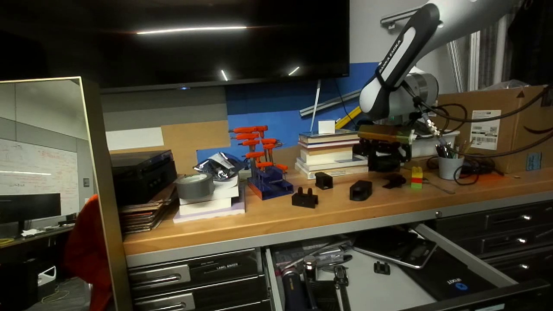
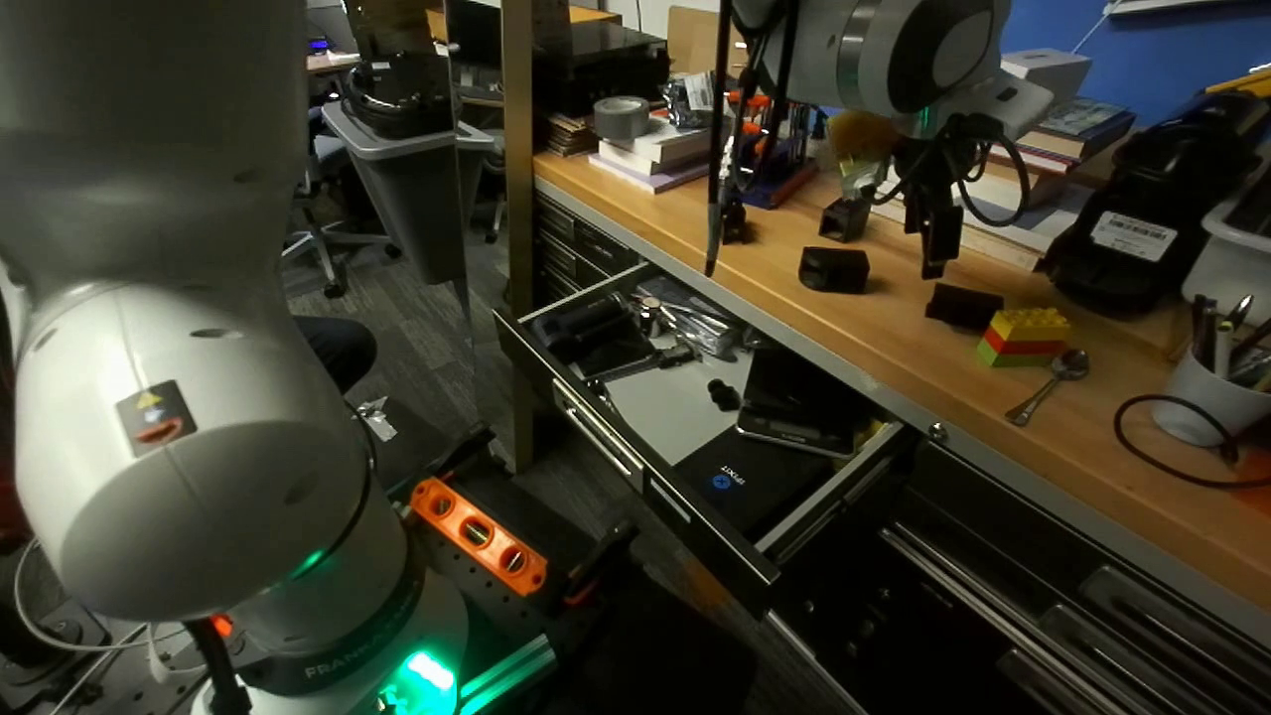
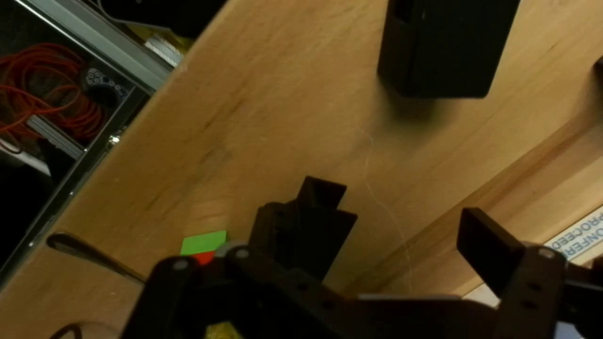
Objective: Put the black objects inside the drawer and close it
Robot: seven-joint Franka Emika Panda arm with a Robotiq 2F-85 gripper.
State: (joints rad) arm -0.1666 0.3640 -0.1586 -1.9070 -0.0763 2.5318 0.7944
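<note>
- Claw [image 3: 396, 235]: fingers [image 3: 494, 249] spread wide apart, bare benchtop [image 3: 306, 127] visible between them, nothing held.
- Contact: wrist view has one finger overlapping the nearest black piece [image 2: 965, 307]; can't tell if touching. Both exterior views show the tips close above it.
- Black objects [image 1: 360, 191]: 4 on the benchtop. That piece, beside the toy-brick stack [image 2: 1025, 340]; a long block [image 2: 834, 270]; a hollow cube [image 2: 844, 220]; a two-pronged piece [image 1: 305, 200].
- Drawer [image 2: 829, 491]: 1, standing open below the benchtop edge. Inside: 1 small black piece [image 1: 381, 268] on the pale bottom, 1 caliper [image 1: 341, 276], 1 flat black item marked IFIXIT [image 2: 740, 477].
- Toy-brick stack: 1, yellow over red over green. Spoon [image 2: 1048, 385]: 1, next to it.
- Cup [image 2: 1203, 402]: 1, white, past the spoon.
- Book stacks [image 1: 330, 162]: 2. Tape roll [image 1: 194, 188]: 1, on the lower stack [image 1: 207, 208], along with 1 shiny bag [image 1: 221, 166].
- Rack [image 1: 270, 183]: 1, blue, between the book stacks, red-handled tools [image 1: 259, 129] standing in it; handles overlap, no sure count.
</note>
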